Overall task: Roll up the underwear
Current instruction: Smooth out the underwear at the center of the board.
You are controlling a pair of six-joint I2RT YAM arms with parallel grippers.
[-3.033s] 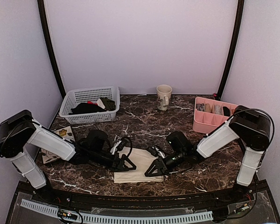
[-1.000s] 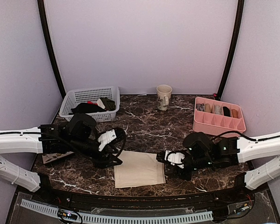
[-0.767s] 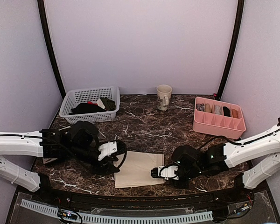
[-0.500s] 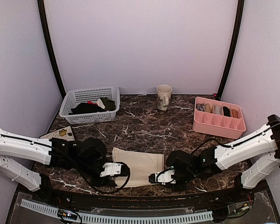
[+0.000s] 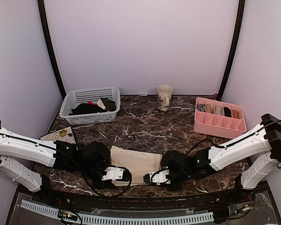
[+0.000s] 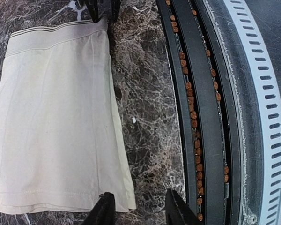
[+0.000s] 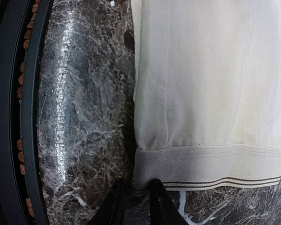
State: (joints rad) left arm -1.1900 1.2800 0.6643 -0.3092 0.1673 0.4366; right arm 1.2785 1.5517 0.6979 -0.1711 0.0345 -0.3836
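The cream-beige underwear (image 5: pixel 135 161) lies flat on the marble table near the front edge. In the left wrist view the underwear (image 6: pixel 56 117) shows its hem corner between my left gripper's (image 6: pixel 139 211) open fingers, one finger over the cloth and one over bare marble. My left gripper (image 5: pixel 118 175) sits low at the cloth's near left corner. My right gripper (image 5: pixel 155 178) is at the near right corner. In the right wrist view my right gripper (image 7: pixel 136 206) has its fingers drawn close on the striped waistband corner of the underwear (image 7: pixel 206 93).
A white basket (image 5: pixel 90 104) with dark garments stands at the back left, a mug (image 5: pixel 164 97) at the back middle, a pink divided organiser (image 5: pixel 219 117) at the right. A floral tile (image 5: pixel 61 135) lies at the left. The black front rail (image 6: pixel 201 117) runs just beside the cloth.
Both arms turned and moved to the cloth's near corners. Both grippers narrowed, the right one onto the waistband corner. The cloth's near edge has shifted slightly.
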